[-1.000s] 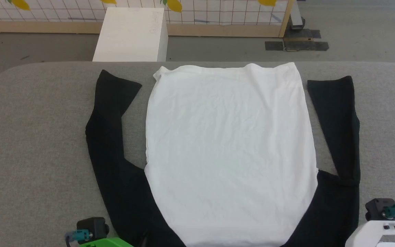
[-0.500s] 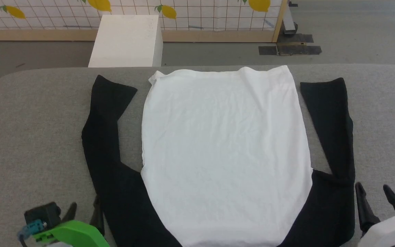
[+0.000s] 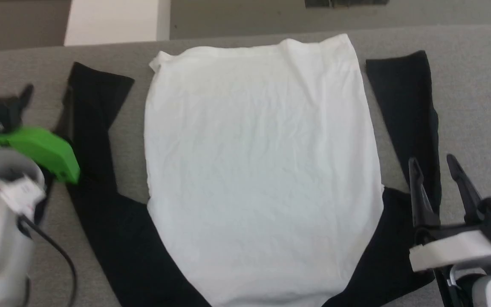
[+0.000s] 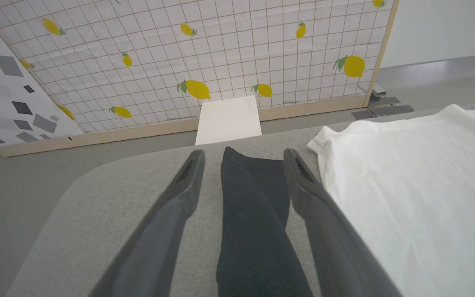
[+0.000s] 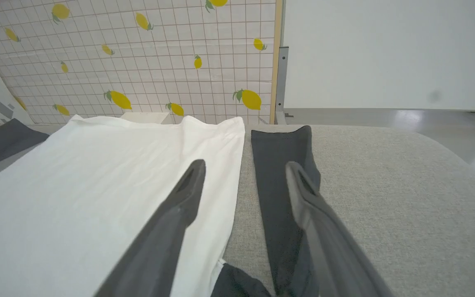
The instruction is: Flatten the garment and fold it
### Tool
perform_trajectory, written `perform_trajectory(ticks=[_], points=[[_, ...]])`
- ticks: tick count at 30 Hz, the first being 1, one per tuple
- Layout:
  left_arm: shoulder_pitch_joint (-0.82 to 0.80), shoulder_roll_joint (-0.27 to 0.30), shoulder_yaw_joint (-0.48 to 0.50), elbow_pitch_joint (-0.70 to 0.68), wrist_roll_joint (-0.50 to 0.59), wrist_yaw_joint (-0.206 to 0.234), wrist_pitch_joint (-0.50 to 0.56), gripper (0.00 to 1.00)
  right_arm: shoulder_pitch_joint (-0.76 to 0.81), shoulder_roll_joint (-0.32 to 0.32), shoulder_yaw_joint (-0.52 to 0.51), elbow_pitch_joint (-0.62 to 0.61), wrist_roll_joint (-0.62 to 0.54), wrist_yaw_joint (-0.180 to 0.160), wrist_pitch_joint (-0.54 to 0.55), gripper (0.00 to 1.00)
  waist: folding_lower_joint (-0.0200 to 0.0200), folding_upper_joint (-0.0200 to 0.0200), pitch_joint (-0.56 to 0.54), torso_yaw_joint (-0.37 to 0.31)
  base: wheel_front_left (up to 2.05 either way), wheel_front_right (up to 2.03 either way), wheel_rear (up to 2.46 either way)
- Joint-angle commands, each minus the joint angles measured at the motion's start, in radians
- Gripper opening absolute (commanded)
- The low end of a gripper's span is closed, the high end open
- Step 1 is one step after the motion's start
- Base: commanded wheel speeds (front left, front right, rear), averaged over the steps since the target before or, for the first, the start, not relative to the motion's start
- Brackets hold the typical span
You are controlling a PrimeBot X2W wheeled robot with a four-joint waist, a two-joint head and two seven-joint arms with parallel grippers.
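Note:
The garment (image 3: 262,162) lies flat on the grey table, white body in the middle, hem at the far side. Its black left sleeve (image 3: 96,98) and black right sleeve (image 3: 403,98) stretch out on either side. My left gripper (image 3: 47,102) hovers over the left sleeve (image 4: 254,214), open, its fingers straddling the sleeve with nothing held. The right gripper (image 3: 432,164) stands open above the lower part of the right sleeve (image 5: 281,156), one finger over the sleeve, the other over the bare table to its right. Both sleeve cuffs point away from me.
The grey padded table (image 3: 475,85) has bare cloth outside both sleeves. A white box (image 4: 229,119) stands on the floor beyond the far edge, before a lemon-patterned partition (image 4: 221,53). The table's rounded corners show (image 5: 435,148).
Both grippers have opened and moved forward along the sleeves, the left one farther. The head camera has tipped down, so the whole picture has shifted. The garment lies as before.

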Motion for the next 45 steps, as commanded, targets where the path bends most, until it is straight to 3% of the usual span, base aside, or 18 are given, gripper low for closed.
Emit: perform_trajectory(ticks=[1,6,10,17,22,26,27,29,33,45], points=[[-0.064,0.028,-0.003,0.023,0.008,-0.019,0.022,1.00,-0.031,0.000,0.011,0.004,0.006,-0.002,-0.013,1.00,0.0000,0.0000,0.112,-0.064,0.00,0.00,0.00],[-0.256,0.087,0.004,0.114,-0.016,-0.071,0.148,1.00,-0.100,0.000,0.054,0.010,0.028,-0.002,-0.037,1.00,0.0000,0.0000,0.208,-0.120,0.00,0.00,0.00],[-0.338,0.118,0.028,0.155,-0.047,-0.061,0.259,1.00,-0.134,0.000,0.086,0.021,0.049,-0.002,-0.056,1.00,0.0000,0.0000,0.262,-0.162,0.00,0.00,0.00],[-0.362,0.185,0.062,0.191,-0.066,0.000,0.438,1.00,-0.158,0.000,0.122,0.059,0.078,-0.002,-0.084,1.00,0.0000,0.0000,0.306,-0.204,0.00,0.00,0.00],[-0.321,0.238,0.072,0.211,-0.035,0.084,0.551,1.00,-0.169,0.000,0.131,0.082,0.089,-0.002,-0.096,1.00,0.0000,0.0000,0.313,-0.217,0.00,0.00,0.00],[-0.275,0.242,0.086,0.200,-0.052,0.129,0.625,1.00,-0.172,0.000,0.134,0.091,0.091,-0.002,-0.096,1.00,0.0000,0.0000,0.308,-0.216,0.00,0.00,0.00],[-0.264,0.237,0.087,0.195,-0.061,0.133,0.640,0.93,-0.172,0.000,0.134,0.092,0.090,-0.002,-0.095,1.00,0.0000,0.0000,0.305,-0.214,0.00,0.00,0.00],[-0.239,0.221,0.090,0.181,-0.089,0.132,0.671,0.00,-0.172,0.000,0.132,0.094,0.089,-0.002,-0.090,1.00,0.0000,0.0000,0.295,-0.209,0.00,0.00,0.00],[-0.198,0.198,0.094,0.137,-0.115,0.125,0.654,0.00,-0.168,0.000,0.128,0.092,0.081,-0.002,-0.077,1.00,0.0000,0.0000,0.254,-0.190,0.00,0.00,0.00],[-0.090,0.165,0.122,0.062,-0.084,0.083,0.288,0.00,-0.079,0.000,0.085,0.066,0.069,-0.002,-0.006,1.00,0.0000,0.0000,-0.008,-0.094,0.00,0.00,0.00]])
